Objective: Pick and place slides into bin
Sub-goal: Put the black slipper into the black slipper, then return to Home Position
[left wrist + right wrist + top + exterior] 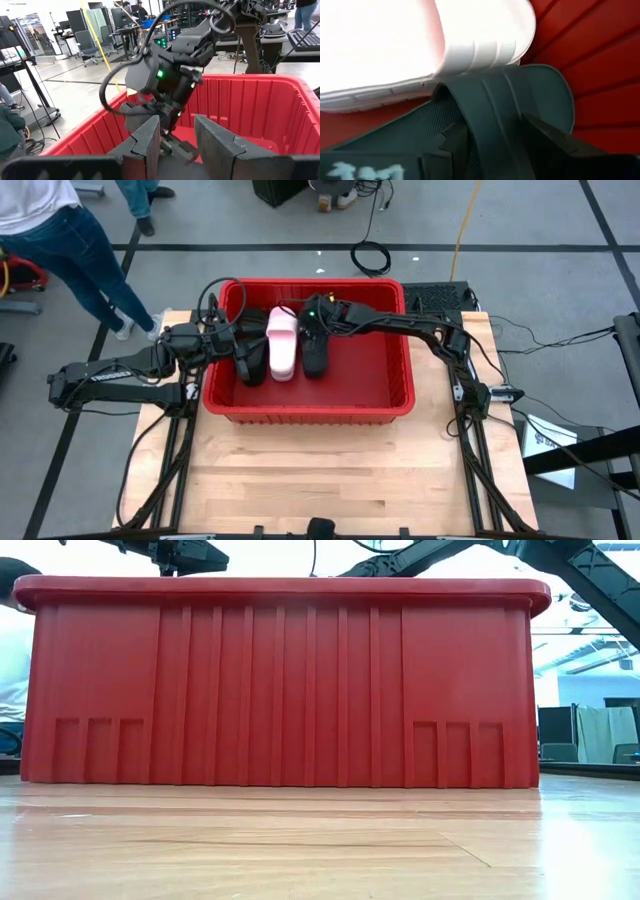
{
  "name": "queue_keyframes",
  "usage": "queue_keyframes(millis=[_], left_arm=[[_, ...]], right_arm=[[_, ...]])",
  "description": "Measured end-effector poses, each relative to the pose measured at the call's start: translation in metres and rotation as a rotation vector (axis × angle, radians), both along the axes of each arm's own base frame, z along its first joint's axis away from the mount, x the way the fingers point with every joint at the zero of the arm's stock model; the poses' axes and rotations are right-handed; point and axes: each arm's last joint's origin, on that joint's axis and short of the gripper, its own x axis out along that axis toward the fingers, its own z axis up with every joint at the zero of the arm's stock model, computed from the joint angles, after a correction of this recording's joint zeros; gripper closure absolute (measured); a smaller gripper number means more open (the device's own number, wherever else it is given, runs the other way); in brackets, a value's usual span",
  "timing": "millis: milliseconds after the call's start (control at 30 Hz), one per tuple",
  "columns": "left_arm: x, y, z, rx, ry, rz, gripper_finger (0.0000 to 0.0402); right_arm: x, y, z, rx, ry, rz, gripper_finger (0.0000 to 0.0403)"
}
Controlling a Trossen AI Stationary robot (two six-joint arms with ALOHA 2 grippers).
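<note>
The red bin (300, 412) stands mid-table and fills the low view (280, 690). On its floor lie a black slide (250, 358), a pale pink slide (282, 345) and a second black slide (315, 358), side by side in the left half. My right gripper (318, 322) reaches down into the bin from the far right, shut on that second black slide (510, 100), with the pink slide (420, 40) just beyond it. My left gripper (177, 142) hovers level at the bin's left rim (228, 340), open, with nothing between its fingers. My right gripper has the black slide's ribbed strap (492, 115) between its two fingers (452, 145), one on each side. The fingers slant down into the bin from the far right. The slide lies lengthwise beside the pink one; whether it is lifted off the floor I cannot tell.
The bin's right half (370, 370) holds nothing. Bare wooden table (320, 480) lies in front of the bin. A person (60, 240) stands beyond the table's far left corner. Cables and a keyboard (440, 295) sit at the far right.
</note>
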Motion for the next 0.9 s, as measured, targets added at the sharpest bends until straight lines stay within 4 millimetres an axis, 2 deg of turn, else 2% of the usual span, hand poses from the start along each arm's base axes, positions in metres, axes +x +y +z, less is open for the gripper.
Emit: queue_keyframes(millis=[333, 733, 900], left_arm=[[0.000, 0.000, 0.000, 0.017, 0.009, -0.001, 0.0275], [0.000, 0.000, -0.001, 0.019, 0.016, -0.001, 0.0275], [0.000, 0.000, -0.001, 0.023, 0.019, -0.001, 0.0275]], right_arm=[[-0.002, 0.015, 0.025, 0.022, -0.063, 0.096, 0.0248], [-0.003, 0.021, 0.027, 0.022, -0.046, 0.112, 0.0248], [-0.009, 0.027, 0.040, 0.020, -0.050, 0.119, 0.0248]])
